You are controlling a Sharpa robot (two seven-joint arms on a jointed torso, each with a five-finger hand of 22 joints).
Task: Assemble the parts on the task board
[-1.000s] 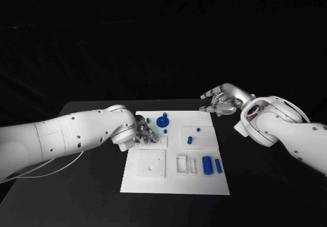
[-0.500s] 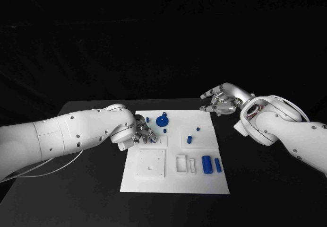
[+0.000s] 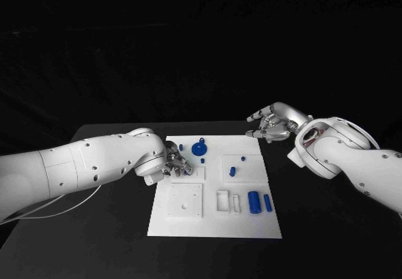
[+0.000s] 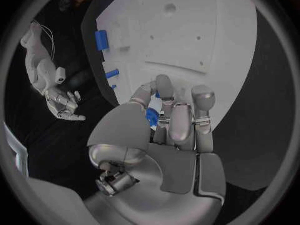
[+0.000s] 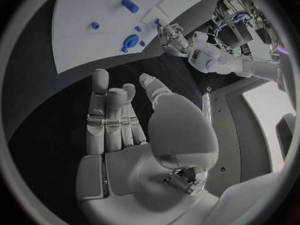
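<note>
Black table (image 3: pixel 117 232) — left hand (image 3: pixel 174 164) fingers (image 4: pixel 181 120) round a blue part (image 4: pixel 152 116), right hand (image 3: pixel 272 124) loose, spread

White rectangular task board (image 3: pixel 216 224) lies flat on the worktop. Blue parts (image 3: pixel 254 203) lie on it: cylinders near one edge, a round knobbed piece (image 3: pixel 199 149) at the far end.

right hand (image 5: pixel 134 150) with fingers (image 5: pixel 100 110) apart over black table (image 5: pixel 75 92), task board (image 5: pixel 94 5) beyond
</note>
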